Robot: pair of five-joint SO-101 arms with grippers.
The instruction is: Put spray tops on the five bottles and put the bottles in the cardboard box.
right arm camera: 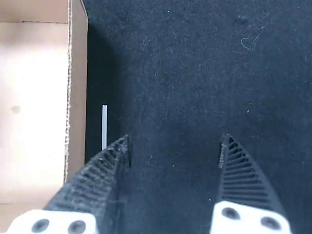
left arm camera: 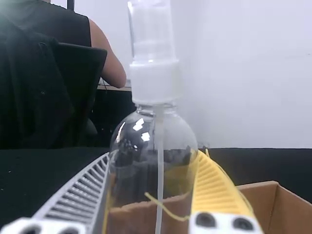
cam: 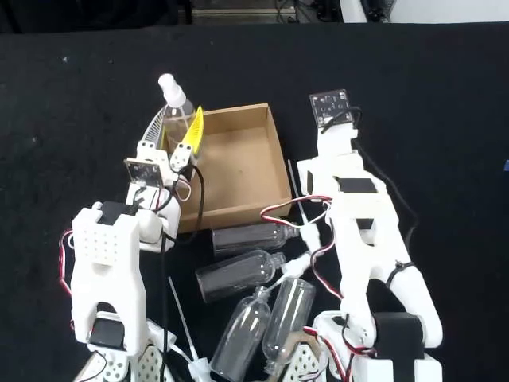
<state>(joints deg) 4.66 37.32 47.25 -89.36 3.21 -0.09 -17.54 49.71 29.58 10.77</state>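
Observation:
My left gripper (cam: 181,113) is shut on a clear bottle (cam: 178,124) with a white spray top (cam: 169,86), held upright over the left wall of the cardboard box (cam: 238,163). In the left wrist view the bottle (left arm camera: 153,161) stands between the grey and yellow fingers (left arm camera: 214,190) of that gripper (left arm camera: 156,156), its spray top (left arm camera: 152,63) above. My right gripper (right arm camera: 175,146) is open over the black table, just outside the box's right wall (right arm camera: 78,97). Several capless bottles (cam: 238,274) lie in front of the box.
Loose spray tops with long tubes lie near the lying bottles: one (cam: 308,235) by the right arm (cam: 354,207), another (cam: 294,267) just below it, a third (cam: 197,368) at the front. A white tube (right arm camera: 104,126) lies beside the box wall.

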